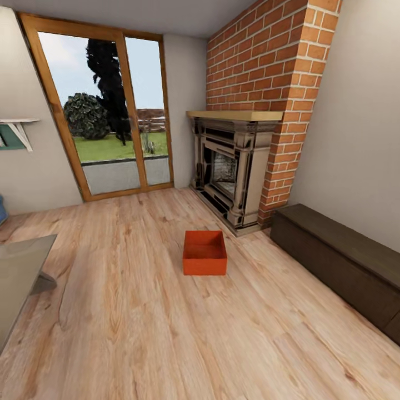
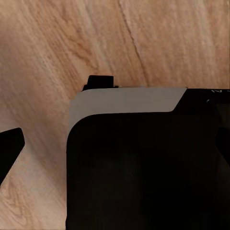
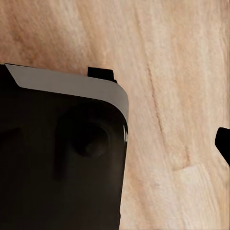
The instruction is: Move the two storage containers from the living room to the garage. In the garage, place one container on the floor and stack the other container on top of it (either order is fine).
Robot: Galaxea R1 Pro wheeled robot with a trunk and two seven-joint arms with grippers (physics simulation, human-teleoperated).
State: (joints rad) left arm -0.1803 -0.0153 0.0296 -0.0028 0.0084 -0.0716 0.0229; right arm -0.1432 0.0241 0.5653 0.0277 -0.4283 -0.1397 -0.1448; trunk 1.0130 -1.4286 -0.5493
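One orange-red open-top storage container [image 1: 205, 253] sits empty on the light wood plank floor [image 1: 139, 311] of the living room, just in front of the brick fireplace [image 1: 230, 166]. It stands some way ahead of me, out of reach of both arms. In the left wrist view my left gripper [image 2: 115, 153] hangs open over the wood floor, its dark fingertips [image 2: 9, 151] at the picture's two sides and my own black and grey body between them. In the right wrist view my right gripper [image 3: 115, 146] looks open too, with one fingertip [image 3: 224, 143] at the edge.
A long dark low cabinet [image 1: 339, 261] runs along the right wall. Glass doors [image 1: 105, 111] with wooden frames stand at the far left. A grey table corner [image 1: 19, 278] juts in at the near left. Open wood floor lies between me and the container.
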